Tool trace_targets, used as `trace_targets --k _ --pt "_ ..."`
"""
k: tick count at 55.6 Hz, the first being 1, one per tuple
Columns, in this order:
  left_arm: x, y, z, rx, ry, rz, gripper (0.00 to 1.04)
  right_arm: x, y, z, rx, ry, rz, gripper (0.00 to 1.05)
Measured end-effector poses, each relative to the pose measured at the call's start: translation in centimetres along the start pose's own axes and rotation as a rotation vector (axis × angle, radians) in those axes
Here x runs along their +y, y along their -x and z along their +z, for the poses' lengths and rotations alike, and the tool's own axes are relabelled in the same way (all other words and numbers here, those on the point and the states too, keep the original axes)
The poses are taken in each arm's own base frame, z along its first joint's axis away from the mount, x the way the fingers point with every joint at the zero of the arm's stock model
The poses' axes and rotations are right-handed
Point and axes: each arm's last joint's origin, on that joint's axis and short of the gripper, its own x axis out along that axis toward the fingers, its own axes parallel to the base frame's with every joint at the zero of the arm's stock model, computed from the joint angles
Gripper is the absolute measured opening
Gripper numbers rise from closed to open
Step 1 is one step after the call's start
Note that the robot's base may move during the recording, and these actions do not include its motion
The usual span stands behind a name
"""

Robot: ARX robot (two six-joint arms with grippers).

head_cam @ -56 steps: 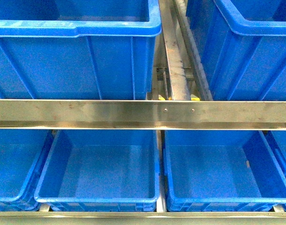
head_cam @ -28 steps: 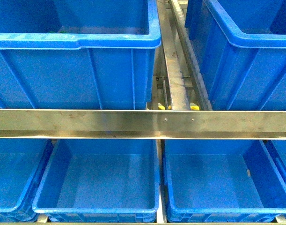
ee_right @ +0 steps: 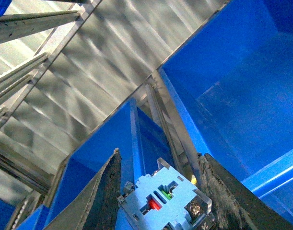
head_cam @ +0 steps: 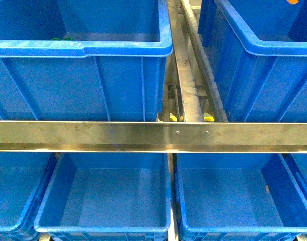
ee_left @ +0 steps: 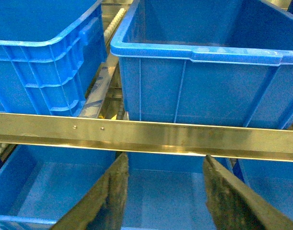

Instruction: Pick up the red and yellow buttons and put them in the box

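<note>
In the right wrist view my right gripper (ee_right: pixel 159 154) is shut on a button (ee_right: pixel 163 196), a pale grey-blue block with a red mark and a green mark on its face, held between the two dark fingers (ee_right: pixel 105 196). It hangs high above the blue bins (ee_right: pixel 242 96). My left gripper (ee_left: pixel 166 157) stands open with nothing between its fingers (ee_left: pixel 112 196), just over an empty lower blue bin (ee_left: pixel 156 201) below the steel rail (ee_left: pixel 146 134). Small green bits (head_cam: pixel 60 38) show over the rim inside the upper left bin (head_cam: pixel 83 47). Neither gripper shows in the front view.
A steel rail (head_cam: pixel 153 135) crosses the front view between the two upper bins and the lower bins (head_cam: pixel 108 201). A roller track (head_cam: pixel 191 85) runs between the upper bins. An orange spot (head_cam: pixel 293 1) shows in the upper right bin (head_cam: pixel 264 47).
In the front view the bins and rail have slid downward in the picture. More of the upper left bin's inside shows, with the green bits now over its rim.
</note>
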Motion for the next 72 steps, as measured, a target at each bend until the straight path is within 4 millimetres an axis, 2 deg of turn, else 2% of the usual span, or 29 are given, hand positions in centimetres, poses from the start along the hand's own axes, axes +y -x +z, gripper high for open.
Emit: trace_targets --k 16,40,72 --pt "0.0 0.0 0.0 0.000 -0.001 0.000 0.98 -0.2 0.5 -0.5 0.012 0.020 -0.002 0.41" --pt "0.0 0.0 0.0 0.000 -0.003 0.002 0.97 -0.2 0.9 -0.5 0.033 0.031 0.011 0.41" --pt "0.0 0.0 0.0 -0.001 -0.002 0.000 0.97 -1.9 1.8 0.2 0.016 0.035 -0.023 0.41"
